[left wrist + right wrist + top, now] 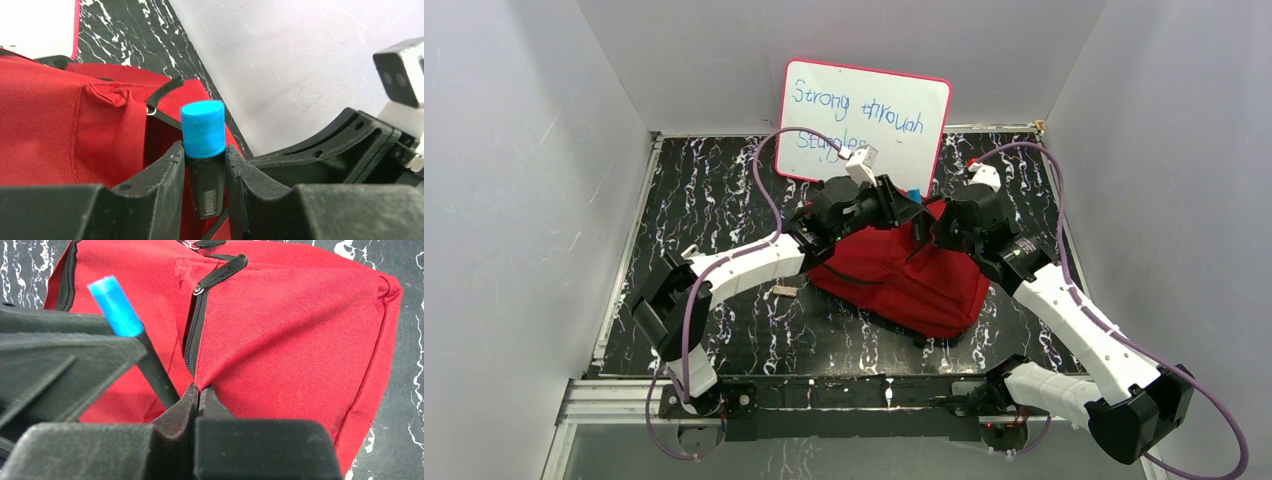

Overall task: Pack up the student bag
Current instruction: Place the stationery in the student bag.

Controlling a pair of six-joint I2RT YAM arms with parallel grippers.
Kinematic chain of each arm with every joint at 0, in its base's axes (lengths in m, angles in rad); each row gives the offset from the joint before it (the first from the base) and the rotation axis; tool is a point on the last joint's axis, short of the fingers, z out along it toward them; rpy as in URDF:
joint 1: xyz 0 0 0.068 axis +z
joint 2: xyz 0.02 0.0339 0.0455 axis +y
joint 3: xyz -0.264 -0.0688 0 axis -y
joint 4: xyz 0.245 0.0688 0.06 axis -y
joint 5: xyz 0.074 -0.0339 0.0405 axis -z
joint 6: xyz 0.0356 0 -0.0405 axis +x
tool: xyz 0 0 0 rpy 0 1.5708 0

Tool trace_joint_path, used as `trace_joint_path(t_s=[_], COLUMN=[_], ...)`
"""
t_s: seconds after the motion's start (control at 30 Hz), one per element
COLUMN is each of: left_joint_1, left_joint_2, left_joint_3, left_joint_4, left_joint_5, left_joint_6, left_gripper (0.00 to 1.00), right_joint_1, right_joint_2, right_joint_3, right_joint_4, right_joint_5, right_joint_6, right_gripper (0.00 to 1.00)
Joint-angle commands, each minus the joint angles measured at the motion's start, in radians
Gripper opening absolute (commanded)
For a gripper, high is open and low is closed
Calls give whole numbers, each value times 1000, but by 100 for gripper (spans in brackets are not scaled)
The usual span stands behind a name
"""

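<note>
Bag [904, 285], red, sits on the black marbled worktop [724, 190] slightly right of centre. It is between the two arms and in front of a whiteboard [864, 110] that leans on the back wall. Left fingers [160, 175] stand narrow, clamped on the black barrel of a marker [202, 130], whose blue cap sticks out past their tips. The marker hangs just over the bag's raised far end, close to the zipper [192, 335]. Right fingers [180, 407] are pressed together, pinching the red fabric edge right beside that zipper, and the cloth rises to a point at their tips. A black zipper pull [222, 272] lies along the bag's top. Near the left arm, apart from the bag, a small tan object [785, 290] lies on the worktop, too small to identify.
</note>
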Motion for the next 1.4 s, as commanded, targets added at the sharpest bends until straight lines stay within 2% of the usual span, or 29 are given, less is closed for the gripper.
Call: trace_joint_path(t_s=[0.0, 0.17, 0.37, 0.73, 0.9, 0.97, 1.03, 1.2, 1.37], left_joint_1=[-32, -44, -65, -84, -84, -82, -79, -71, -55], left_joint_2=[20, 20, 62, 192, 158, 119, 78, -58, -236], left_joint_3=[-21, -58, -52, 88, 124, 114, 106, 68, 0], left_joint_4=[54, 56, 56, -24, -155, -188, -227, -346, -448], left_joint_5=[-37, -59, 5, 158, 93, 53, 23, -69, -243], left_joint_6=[-21, -26, -20, 14, 77, 100, 123, 169, 201], left_gripper=[0, 0, 0, 1, 45, 54, 58, 60, 60], right_joint_1=[-4, -4, -3, -3, -2, -3, -4, -4, -4], right_joint_2=[-29, -53, -56, -66, -76, -80, -87, -91, -97], right_joint_3=[39, 31, 31, 9, 0, -3, -5, -8, -19], right_joint_4=[82, 91, 93, 118, 116, 115, 115, 114, 112], right_joint_5=[23, 45, 50, 47, 51, 56, 62, 61, 65], right_joint_6=[39, 62, 65, 54, 56, 54, 54, 53, 53], right_gripper=[0, 0, 0, 0, 0, 0, 0, 0, 0])
